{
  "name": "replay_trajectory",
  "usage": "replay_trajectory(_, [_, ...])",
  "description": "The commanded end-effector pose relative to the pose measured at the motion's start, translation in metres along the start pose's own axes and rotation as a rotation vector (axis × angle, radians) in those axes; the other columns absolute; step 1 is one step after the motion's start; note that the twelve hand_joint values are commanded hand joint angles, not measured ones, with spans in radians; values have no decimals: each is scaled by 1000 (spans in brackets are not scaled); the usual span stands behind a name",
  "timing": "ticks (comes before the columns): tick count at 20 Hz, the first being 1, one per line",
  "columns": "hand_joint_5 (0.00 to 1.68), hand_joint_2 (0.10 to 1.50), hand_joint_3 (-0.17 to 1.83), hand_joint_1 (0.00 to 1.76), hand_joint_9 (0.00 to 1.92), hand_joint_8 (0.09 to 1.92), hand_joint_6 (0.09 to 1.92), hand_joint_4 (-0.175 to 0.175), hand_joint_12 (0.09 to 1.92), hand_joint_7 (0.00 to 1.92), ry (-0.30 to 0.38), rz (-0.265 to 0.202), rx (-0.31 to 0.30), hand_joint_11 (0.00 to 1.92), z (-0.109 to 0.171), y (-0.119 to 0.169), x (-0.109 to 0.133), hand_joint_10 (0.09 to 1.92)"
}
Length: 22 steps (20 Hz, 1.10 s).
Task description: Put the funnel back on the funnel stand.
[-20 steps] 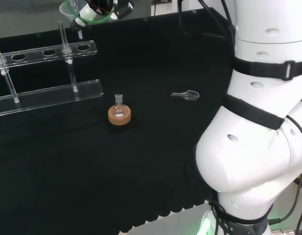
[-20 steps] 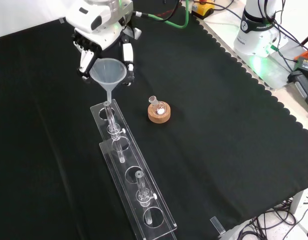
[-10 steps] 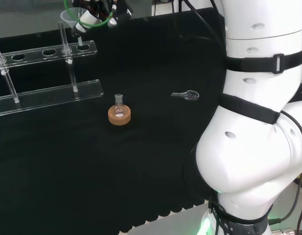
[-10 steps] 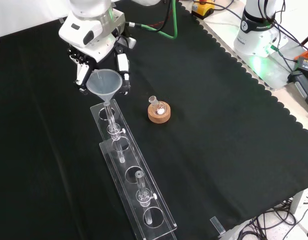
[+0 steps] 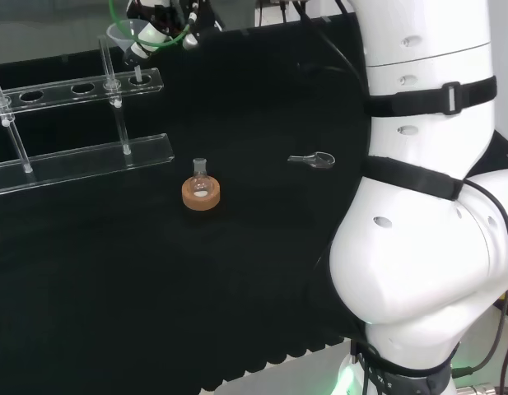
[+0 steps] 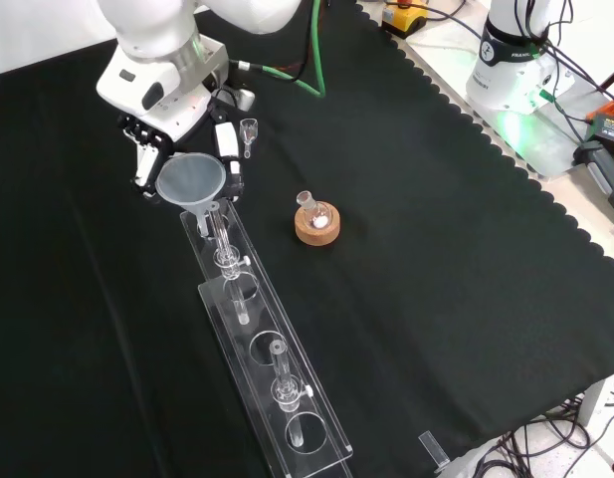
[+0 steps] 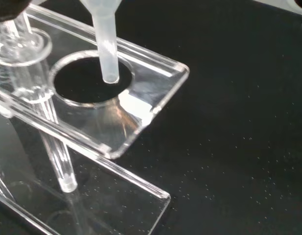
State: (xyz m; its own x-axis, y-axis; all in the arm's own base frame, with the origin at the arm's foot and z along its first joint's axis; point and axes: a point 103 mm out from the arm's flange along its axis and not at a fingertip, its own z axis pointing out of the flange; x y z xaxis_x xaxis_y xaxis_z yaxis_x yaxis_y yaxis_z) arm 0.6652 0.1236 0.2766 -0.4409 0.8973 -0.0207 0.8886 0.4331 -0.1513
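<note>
Bench (image 6: 466, 299) cloth lay mostly bare, lower right of front view. Funnel stand (image 6: 262, 383) ran diagonally, lower centre. Hand (image 6: 162, 90), upper left, fingers (image 6: 227, 149) curled round funnel (image 6: 191, 181); stem tip (image 7: 110, 77) sat at end hole (image 7: 87, 81) w/ rim clearance.

Lighting even, overhead, bright; black cloth (image 6: 436, 249) matte, shadows faint; white glare on clear funnel stand (image 7: 141, 105) edges in wrist view; funnel (image 7: 105, 44) stem slightly soft.
</note>
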Motion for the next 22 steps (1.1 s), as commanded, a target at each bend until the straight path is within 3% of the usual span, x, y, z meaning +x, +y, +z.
replay_trajectory(1, [949,744,111,859,1898,1237,1281,-175,420,1253,9,19,29,1920,14,1,-14,335])
replay_trajectory(7, [930,741,111,856,1887,1236,1273,-175,417,1251,-6,12,65,1915,20,2,-13,328])
replay_trajectory(9, [760,725,108,808,1792,1177,1221,-175,387,1177,-14,7,116,1853,20,2,-11,265])
replay_trajectory(11, [532,690,97,708,1598,1054,1015,-173,368,1002,-31,12,162,1721,19,1,-9,157])
replay_trajectory(12, [443,666,85,638,1447,969,802,-161,418,853,-36,13,187,1588,17,0,-8,90])
replay_trajectory(15, [342,628,54,508,1142,827,381,-138,905,560,-41,16,204,1132,13,-2,-7,87])
replay_trajectory(18, [306,615,35,459,972,787,200,-134,1150,369,-43,21,208,887,9,-4,-9,87])
replay_trajectory(22, [295,612,24,438,878,763,108,-134,1213,244,-57,36,194,788,-4,-12,-14,87])
